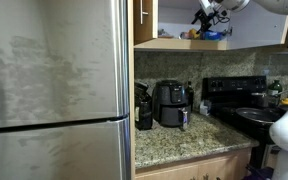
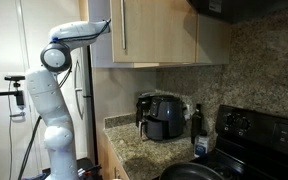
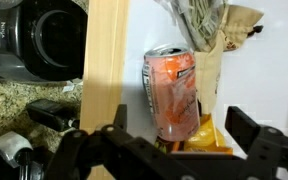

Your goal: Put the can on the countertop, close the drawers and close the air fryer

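Two spread, empty jaws of the gripper (image 3: 179, 150) faced the can (image 3: 171, 90), lying on its side on a high cupboard shelf (image 1: 174, 44) just beside a wooden frame (image 3: 104, 70) and loose packets (image 3: 199, 25), where an off-centre squeeze looked liable to roll it away.

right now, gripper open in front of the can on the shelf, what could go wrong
The orange-and-white metal can lies close beside the pale wooden cabinet edge; a finger of the open gripper may hit the wood.
The crinkled brown paper bag beside it could snag.
A dropped can might hit the glossy black air fryer below.
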`<state>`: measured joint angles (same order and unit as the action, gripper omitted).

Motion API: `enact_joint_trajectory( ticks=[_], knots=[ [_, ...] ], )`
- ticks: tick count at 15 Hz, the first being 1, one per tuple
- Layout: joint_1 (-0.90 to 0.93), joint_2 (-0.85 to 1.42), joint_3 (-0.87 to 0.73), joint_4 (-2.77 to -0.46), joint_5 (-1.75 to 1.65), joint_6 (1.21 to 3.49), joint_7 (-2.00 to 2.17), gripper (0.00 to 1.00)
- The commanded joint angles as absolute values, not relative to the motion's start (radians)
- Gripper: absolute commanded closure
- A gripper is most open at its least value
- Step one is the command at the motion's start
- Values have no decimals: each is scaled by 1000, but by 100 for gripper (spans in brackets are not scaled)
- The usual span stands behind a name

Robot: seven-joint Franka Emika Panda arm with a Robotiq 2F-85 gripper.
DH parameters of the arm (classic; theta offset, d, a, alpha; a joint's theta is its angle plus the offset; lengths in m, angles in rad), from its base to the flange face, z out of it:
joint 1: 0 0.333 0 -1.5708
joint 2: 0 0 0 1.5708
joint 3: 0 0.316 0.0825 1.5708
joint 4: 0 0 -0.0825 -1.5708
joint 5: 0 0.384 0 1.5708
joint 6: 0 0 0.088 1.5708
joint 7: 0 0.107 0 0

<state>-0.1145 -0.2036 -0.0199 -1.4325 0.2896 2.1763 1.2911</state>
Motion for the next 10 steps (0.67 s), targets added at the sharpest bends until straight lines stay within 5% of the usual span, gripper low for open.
enact_joint_trajectory(
  ticks=[1,10],
  knots=[
    [-96,-127,-30,-1378,290,2192,1293,0],
    [-91,-69,2,-1370,255,2291,1272,0]
  ],
)
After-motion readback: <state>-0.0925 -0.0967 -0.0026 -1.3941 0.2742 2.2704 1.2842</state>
